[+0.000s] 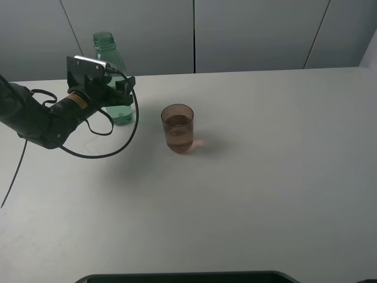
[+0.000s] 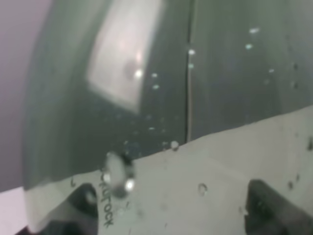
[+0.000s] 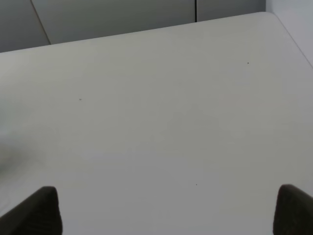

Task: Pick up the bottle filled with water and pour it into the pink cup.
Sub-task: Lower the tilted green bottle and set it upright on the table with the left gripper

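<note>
Bottle [image 1: 116, 59] upright nr far-left corner of desk [image 1: 265, 177]. Left gripper [image 1: 118, 97] jaws straddle its mid-body, prob. for a side lift; clamped or not, can't tell. Pink cup [image 1: 178, 128] just beside, twd centre, liquid inside. Right gripper [image 3: 166, 210] jaws wide, empty. Ample room twd right edge.

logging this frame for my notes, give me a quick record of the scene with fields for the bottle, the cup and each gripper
bottle: upright at the rear left of the table, no cap seen
pink cup: upright mid-table, right of the bottle and apart from it, holds liquid
left gripper: at the bottle, jaws either side of it; cannot tell if they clamp
right gripper: jaws wide open over the table, holding nothing
</note>
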